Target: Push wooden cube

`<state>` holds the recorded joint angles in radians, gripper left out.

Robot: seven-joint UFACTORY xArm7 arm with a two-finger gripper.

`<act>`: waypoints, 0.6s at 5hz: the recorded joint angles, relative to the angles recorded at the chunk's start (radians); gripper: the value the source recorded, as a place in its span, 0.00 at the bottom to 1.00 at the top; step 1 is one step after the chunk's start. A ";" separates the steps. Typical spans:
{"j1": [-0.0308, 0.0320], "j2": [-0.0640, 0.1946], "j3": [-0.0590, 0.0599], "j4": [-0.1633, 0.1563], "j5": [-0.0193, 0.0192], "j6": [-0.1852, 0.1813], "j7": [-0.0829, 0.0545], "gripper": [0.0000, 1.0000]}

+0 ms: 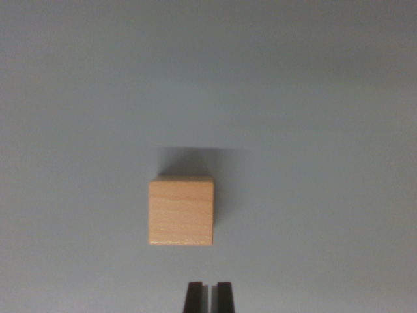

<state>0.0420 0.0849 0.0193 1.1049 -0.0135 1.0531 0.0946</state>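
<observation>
Right at the bottom edge of the wrist view, the hand [208, 297] pokes into frame as two dark fingertips [193, 297], and they're nearly pressed together, with only a thin sliver of light between them. Nothing is pinched in there.

Just above those tips sits the wooden cube [181, 212], a light tan block with faint grain lines running across its top face. It's resting flat on the plain pale grey surface [326, 130], roughly in the middle of the view and a touch below center. Its edges line up pretty squarely with the frame, no real tilt that I can make out.

The cube is near the hand but not touching it; a strip of bare surface separates its lower edge from the fingertips. It's also shifted a bit toward the wrist view's left compared to the hand, so the fingertips line up with its right portion rather than its center.

A soft shadow falls off the cube's far side and a little to the wrist view's right.
</observation>
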 joint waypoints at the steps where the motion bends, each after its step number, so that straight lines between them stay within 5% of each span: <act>1: 0.0000 0.000 0.000 0.000 0.0000 0.000 0.000 0.00; 2: 0.0000 0.000 0.000 0.000 0.0000 0.000 0.000 0.00; 3: 0.0031 0.006 0.002 -0.040 -0.0033 -0.045 0.009 0.00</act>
<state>0.0451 0.0910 0.0214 1.0647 -0.0168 1.0078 0.1037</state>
